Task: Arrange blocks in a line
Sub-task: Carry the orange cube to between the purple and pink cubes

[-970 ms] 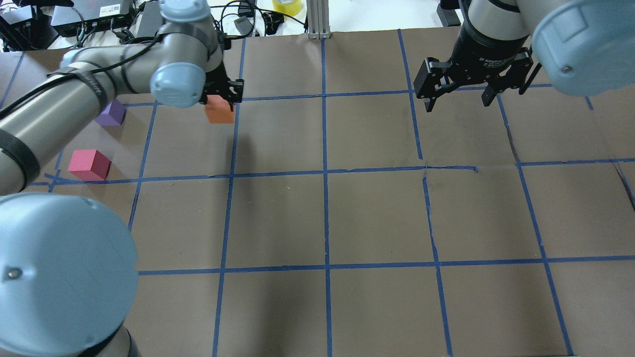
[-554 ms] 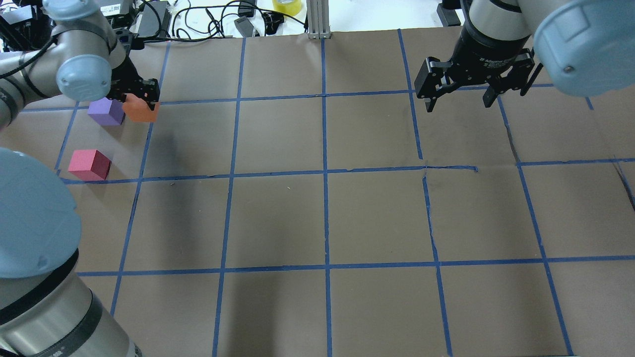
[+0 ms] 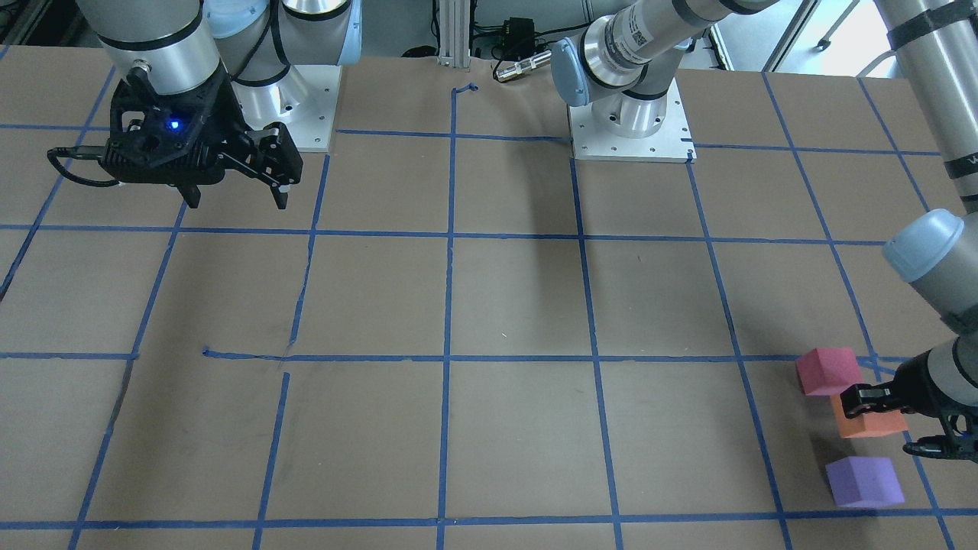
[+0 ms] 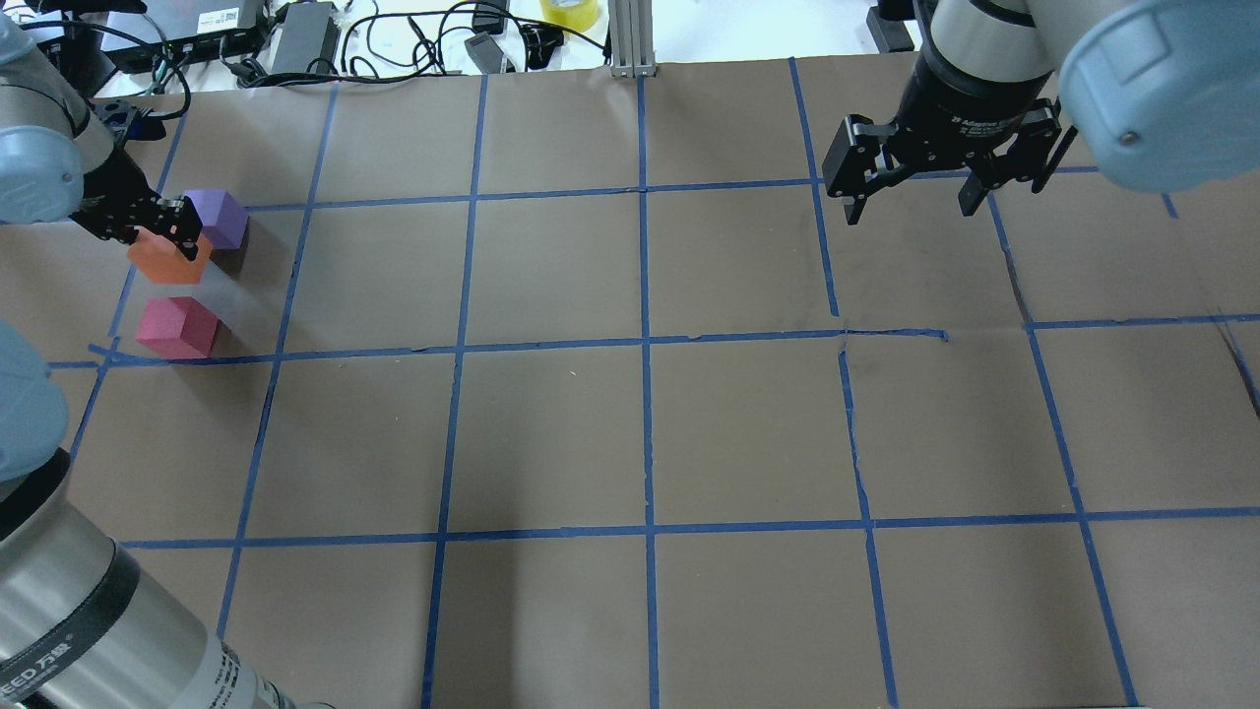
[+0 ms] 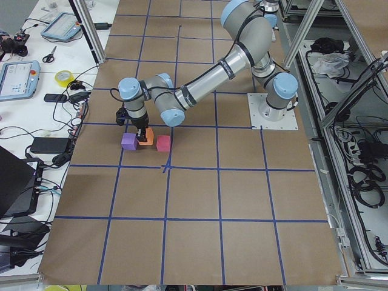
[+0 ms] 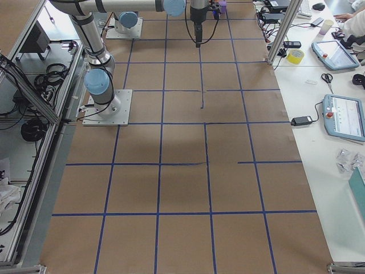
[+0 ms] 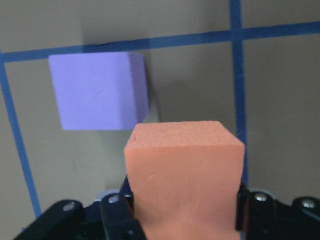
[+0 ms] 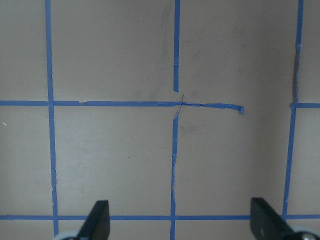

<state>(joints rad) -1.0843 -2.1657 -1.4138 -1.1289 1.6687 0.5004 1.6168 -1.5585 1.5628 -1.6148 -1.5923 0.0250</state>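
My left gripper (image 4: 157, 234) is shut on the orange block (image 4: 169, 262), holding it between the purple block (image 4: 219, 219) and the pinkish-red block (image 4: 177, 327) at the table's far left. The orange block is held up clear of the paper. In the front view the three run pinkish-red (image 3: 829, 370), orange (image 3: 859, 424), purple (image 3: 863, 481). The left wrist view shows the orange block (image 7: 185, 170) between the jaws and the purple block (image 7: 97, 97) just beyond it. My right gripper (image 4: 911, 202) is open and empty, hanging over the far right of the table.
Brown paper with a blue tape grid (image 4: 645, 340) covers the table. Cables, boxes and a yellow tape roll (image 4: 569, 12) lie beyond the far edge. The arms' base plates (image 3: 630, 130) stand at the robot's side.
My left arm has swung left with the orange block, from right of the purple block to between the purple and pinkish-red blocks. The right arm has not moved.
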